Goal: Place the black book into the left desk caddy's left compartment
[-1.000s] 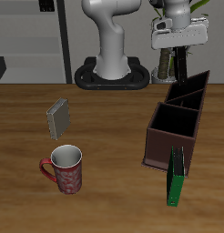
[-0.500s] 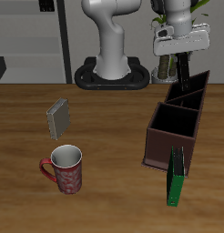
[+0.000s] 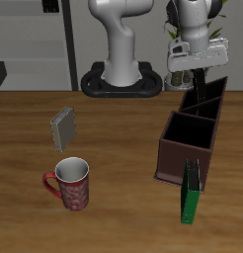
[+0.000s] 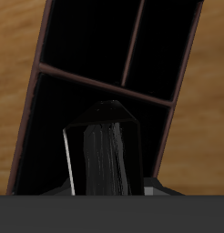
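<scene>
My gripper [image 3: 199, 67] is shut on the black book [image 3: 200, 85], a thin dark hardcover that hangs upright below the fingers. It hovers over the far-back end of the dark brown desk caddy [image 3: 179, 150], with its lower edge near the rim of the rear compartments. In the wrist view the black book [image 4: 105, 153] fills the foreground, and the caddy's dividers [image 4: 103, 86] and dark open compartments lie beneath it. I cannot tell whether the book touches the caddy.
A green book [image 3: 192, 191] leans upright against the caddy's front wall. A grey book [image 3: 64, 127] stands on the wooden table, and a red patterned mug [image 3: 71, 184] is nearer the front edge. The robot's base [image 3: 121, 79] is at the back.
The gripper has come down with the black book and shifted a little sideways, from above the caddy's back end to just over its rear compartments. Nothing else moved.
</scene>
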